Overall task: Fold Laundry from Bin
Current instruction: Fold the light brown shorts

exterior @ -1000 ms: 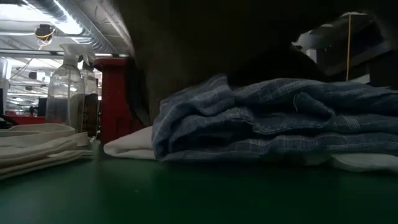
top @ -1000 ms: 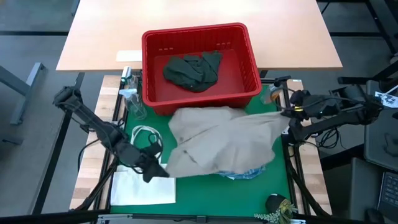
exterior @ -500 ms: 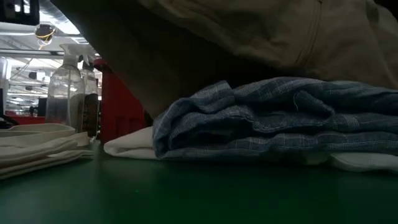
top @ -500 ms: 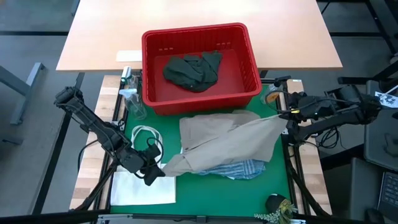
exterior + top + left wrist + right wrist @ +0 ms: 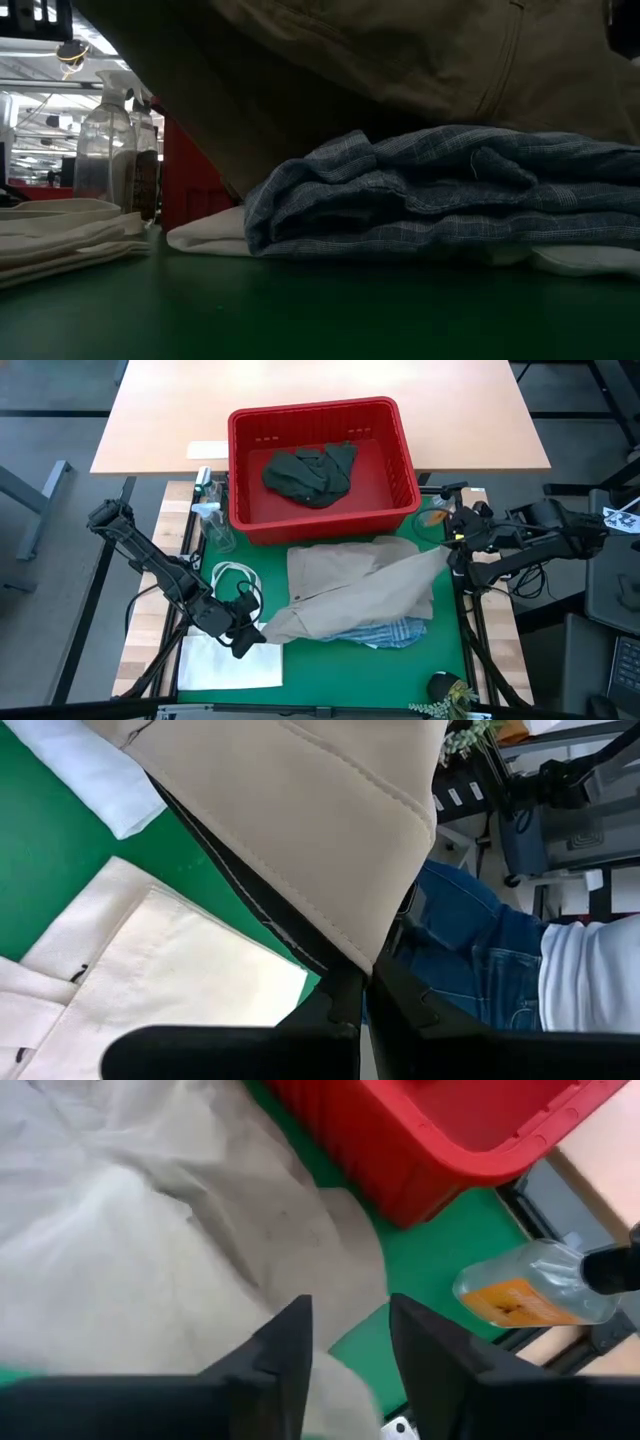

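At the front left of the green desk (image 5: pixel 450 660), the left gripper (image 5: pixel 252 632) has its jaws clamped on a corner of the beige cloth (image 5: pixel 360 592). From the left wrist view, the beige hem (image 5: pixel 330 830) runs right down between the two dark fingers (image 5: pixel 400 1005), which are pressed together on it.

On the right side, the right gripper (image 5: pixel 452 542) sits at the far corner of the same cloth. Its jaws are apart, and in the right wrist view the cloth (image 5: pixel 150 1240) lies loose under the fingers (image 5: pixel 285 1350), not pinched.

The beige cloth is spread across the middle of the desk, on top of a blue striped piece (image 5: pixel 392 632). From the low view, the striped piece (image 5: pixel 450 190) lies folded on something white (image 5: pixel 205 235), with the beige cloth hanging above it.

Behind the cloth stands the red bin (image 5: pixel 322 510), with a dark green garment (image 5: pixel 310 472) inside. Clear bottles (image 5: pixel 212 510) stand just left of the bin. A flat white tote bag (image 5: pixel 225 660) lies near the left gripper. A person's blue jeans (image 5: pixel 470 950) show past the desk edge.
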### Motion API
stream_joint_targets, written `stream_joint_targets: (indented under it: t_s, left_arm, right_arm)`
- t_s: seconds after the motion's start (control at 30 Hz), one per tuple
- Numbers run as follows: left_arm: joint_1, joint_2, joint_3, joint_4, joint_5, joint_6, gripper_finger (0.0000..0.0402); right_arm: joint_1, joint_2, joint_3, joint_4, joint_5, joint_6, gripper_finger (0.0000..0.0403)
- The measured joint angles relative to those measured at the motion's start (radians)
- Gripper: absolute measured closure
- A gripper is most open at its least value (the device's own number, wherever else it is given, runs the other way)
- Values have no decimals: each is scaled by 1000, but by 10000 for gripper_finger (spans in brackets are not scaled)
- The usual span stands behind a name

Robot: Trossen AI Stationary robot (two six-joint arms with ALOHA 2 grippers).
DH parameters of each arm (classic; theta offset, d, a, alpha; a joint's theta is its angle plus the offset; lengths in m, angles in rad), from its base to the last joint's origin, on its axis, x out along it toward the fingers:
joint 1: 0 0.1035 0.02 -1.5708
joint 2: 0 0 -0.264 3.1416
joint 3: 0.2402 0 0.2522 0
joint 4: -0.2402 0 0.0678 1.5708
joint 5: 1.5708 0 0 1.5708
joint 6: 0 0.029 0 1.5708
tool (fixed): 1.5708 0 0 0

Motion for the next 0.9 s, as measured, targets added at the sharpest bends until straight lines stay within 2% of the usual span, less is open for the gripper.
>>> stream_joint_targets:
  t_s: [0.13,0.27,0.4,0.47,0.67,0.83,0.9]
  left_arm:
    - [0,0,0,0,-3,0,401]
    - [0,0,0,0,-4,0,401]
    - [0,0,0,0,-4,0,401]
    - [0,0,0,0,-4,0,401]
    - [0,0,0,0,-4,0,401]
    - [0,0,0,0,-26,0,401]
    - [0,0,0,1,-36,-1,401]
  right_arm:
    - [0,0,0,0,-25,-5,249]
    - [0,-25,0,1,-78,-111,247]
    - [0,-75,0,1,-20,-120,248]
    - [0,-99,0,1,-36,-87,248]
    - [0,-155,-47,3,-328,112,248]
    - [0,-190,-234,20,-463,189,248]
    - [0,-200,-328,66,-553,187,248]
